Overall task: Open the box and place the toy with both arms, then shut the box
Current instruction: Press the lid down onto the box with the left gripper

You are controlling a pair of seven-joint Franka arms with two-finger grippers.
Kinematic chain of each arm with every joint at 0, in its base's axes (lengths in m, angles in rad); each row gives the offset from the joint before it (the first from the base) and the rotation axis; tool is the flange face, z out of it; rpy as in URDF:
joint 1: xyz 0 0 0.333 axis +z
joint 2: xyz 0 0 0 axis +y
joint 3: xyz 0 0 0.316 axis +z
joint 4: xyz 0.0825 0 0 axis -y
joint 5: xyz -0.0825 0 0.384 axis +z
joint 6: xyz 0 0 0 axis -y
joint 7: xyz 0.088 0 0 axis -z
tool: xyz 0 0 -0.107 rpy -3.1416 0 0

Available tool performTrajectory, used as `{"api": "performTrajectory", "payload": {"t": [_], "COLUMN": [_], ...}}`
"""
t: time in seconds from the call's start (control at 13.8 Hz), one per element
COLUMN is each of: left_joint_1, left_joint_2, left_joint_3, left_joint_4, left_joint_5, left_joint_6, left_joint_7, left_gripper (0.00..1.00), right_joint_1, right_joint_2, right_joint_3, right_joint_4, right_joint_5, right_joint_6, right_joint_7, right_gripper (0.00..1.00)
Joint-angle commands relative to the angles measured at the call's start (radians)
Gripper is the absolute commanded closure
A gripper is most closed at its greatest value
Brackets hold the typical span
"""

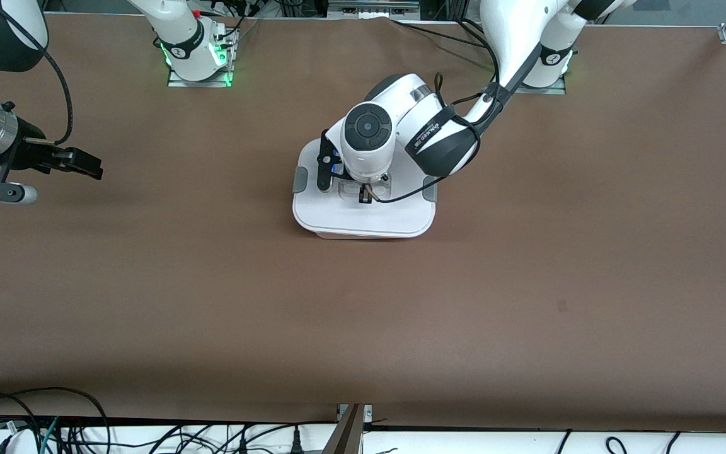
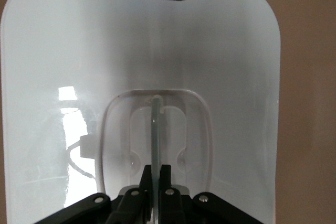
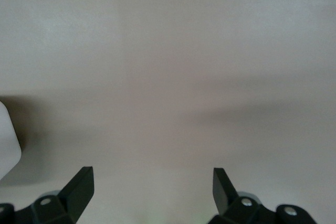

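Note:
The box (image 1: 363,217) stands shut in the middle of the table, its flat white lid (image 2: 220,51) on with grey clips (image 1: 300,178) at both ends. A thin strip of the pink tub (image 1: 344,236) shows under the lid's edge nearest the front camera. My left gripper (image 1: 366,195) is down on the lid, shut on the thin upright handle (image 2: 155,124) in the recessed centre; it also shows in the left wrist view (image 2: 158,169). My right gripper (image 1: 82,164) waits open and empty over bare table toward the right arm's end (image 3: 152,182). The toy is out of view.
The brown table top (image 1: 363,315) is bare around the box. Cables run along the table's edge nearest the front camera (image 1: 86,435). A white rounded corner (image 3: 8,140) shows at the edge of the right wrist view.

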Motion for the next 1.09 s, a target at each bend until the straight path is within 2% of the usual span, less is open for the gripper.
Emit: {"api": "performTrajectory", "payload": {"t": [0.0,1.01], "left_joint_1": [0.004,-0.01], "left_joint_2": [-0.043,-0.032], "left_joint_3": [0.003,0.002], "left_joint_4": [-0.053,-0.057], "left_joint_5": [0.019,0.019], "left_joint_6": [-0.027,-0.018], "left_joint_7": [-0.045,-0.097], "left_gripper": [1.0,1.0], "right_joint_1": [-0.001,-0.004], "right_joint_2": [0.031,0.058], "right_joint_3": [-0.001,-0.004], "right_joint_4": [0.053,0.063], "right_joint_5": [0.012,0.015], "right_joint_6": [-0.014,-0.011], "right_joint_7": [-0.009,-0.007], "right_gripper": [0.0,0.0]}}
